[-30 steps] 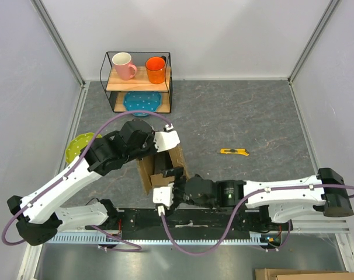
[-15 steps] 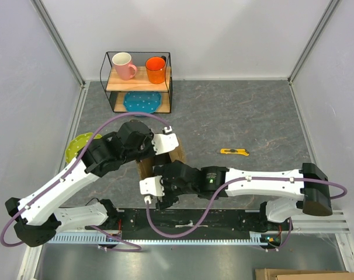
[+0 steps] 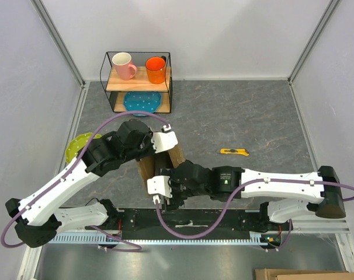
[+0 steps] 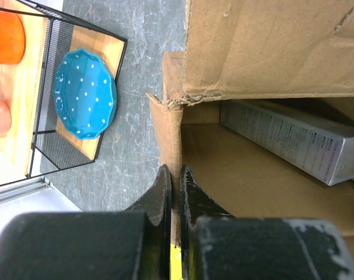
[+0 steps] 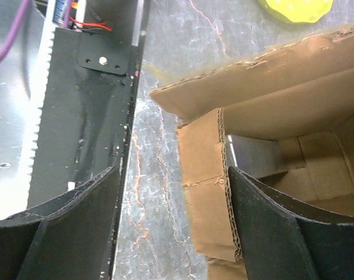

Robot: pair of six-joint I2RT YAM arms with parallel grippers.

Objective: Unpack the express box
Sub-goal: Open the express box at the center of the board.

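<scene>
The express box [image 3: 177, 156] is a brown cardboard carton standing open between the two arms, which hide most of it in the top view. My left gripper [image 4: 176, 182] is shut on the box's upright cardboard wall [image 4: 170, 134]. A grey printed carton [image 4: 288, 143] lies inside the box. My right gripper [image 5: 172, 169] is open at the box's near side, straddling a corrugated flap [image 5: 206, 192]. That flap rests against the right finger [image 5: 282, 233], which reaches inside the box. The other finger [image 5: 77, 221] hangs over the table. In the top view the left gripper [image 3: 160, 156] and right gripper [image 3: 165, 178] meet at the box.
A yellow utility knife [image 3: 234, 151] lies to the right of the box. At the back stands a wire rack [image 3: 139, 81] holding a pink mug [image 3: 124, 65], an orange mug [image 3: 156, 69] and a blue dotted plate [image 3: 142, 102]. A yellow-green plate [image 3: 80, 146] lies at the left.
My right arm swung left along the box's near side, then came back a little to the right, and its jaws have narrowed. The left gripper has kept its hold in place.
</scene>
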